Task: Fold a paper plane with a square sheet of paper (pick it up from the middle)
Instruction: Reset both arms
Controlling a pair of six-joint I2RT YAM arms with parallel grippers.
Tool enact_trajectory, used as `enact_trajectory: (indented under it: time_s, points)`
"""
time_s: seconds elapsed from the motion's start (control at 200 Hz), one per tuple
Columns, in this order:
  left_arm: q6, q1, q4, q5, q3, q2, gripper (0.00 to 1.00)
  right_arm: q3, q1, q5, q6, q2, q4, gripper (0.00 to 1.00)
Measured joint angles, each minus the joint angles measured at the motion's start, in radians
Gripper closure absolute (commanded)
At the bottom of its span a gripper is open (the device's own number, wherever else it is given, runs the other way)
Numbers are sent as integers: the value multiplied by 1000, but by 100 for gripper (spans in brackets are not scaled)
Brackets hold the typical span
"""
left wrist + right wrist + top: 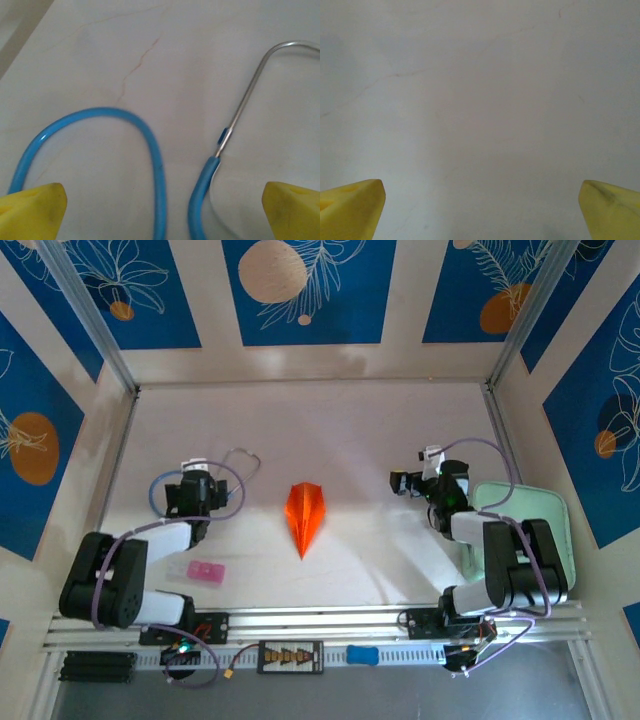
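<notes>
The square sheet of paper lies folded into an orange paper plane (pixel 304 518) at the middle of the table, a slim dart with a centre crease and its nose toward the near edge. My left gripper (pixel 198 478) is well to its left, open and holding nothing. In the left wrist view its yellow fingertips (pixel 35 207) stand wide apart over the table, the left gripper (pixel 161 207) above a blue tube. My right gripper (pixel 404 482) is to the plane's right, also open. The right gripper (pixel 481 207) has bare tabletop between its yellow fingertips (pixel 352 207).
A stethoscope with blue tubing (pixel 150 150) and a metal arm (pixel 250 85) (pixel 242 458) lies in front of the left gripper. A small pink block (pixel 206 572) sits near the left arm. A pale green tray (pixel 540 510) stands at the right edge. Walls enclose the table.
</notes>
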Motion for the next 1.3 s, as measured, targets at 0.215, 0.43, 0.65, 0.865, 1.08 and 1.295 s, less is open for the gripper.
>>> enact_trajectory:
  time_s: [0.215, 0.43, 0.65, 0.865, 1.08, 1.295]
  points:
    - [85, 33, 394, 106, -49, 152, 0, -9, -40, -31, 38, 82, 101, 1]
    - [92, 68, 459, 152, -76, 182, 0, -4, -21, 26, 53, 82, 113, 1]
    - [92, 71, 499, 172, -76, 182, 0, -4, -19, 43, 53, 82, 120, 1]
    - [92, 71, 504, 175, -76, 182, 0, -4, -19, 44, 53, 82, 120, 1]
    - [92, 71, 509, 175, -76, 182, 0, -4, -19, 44, 53, 82, 120, 1]
    - [92, 71, 509, 175, -76, 182, 0, -4, -19, 44, 53, 82, 120, 1]
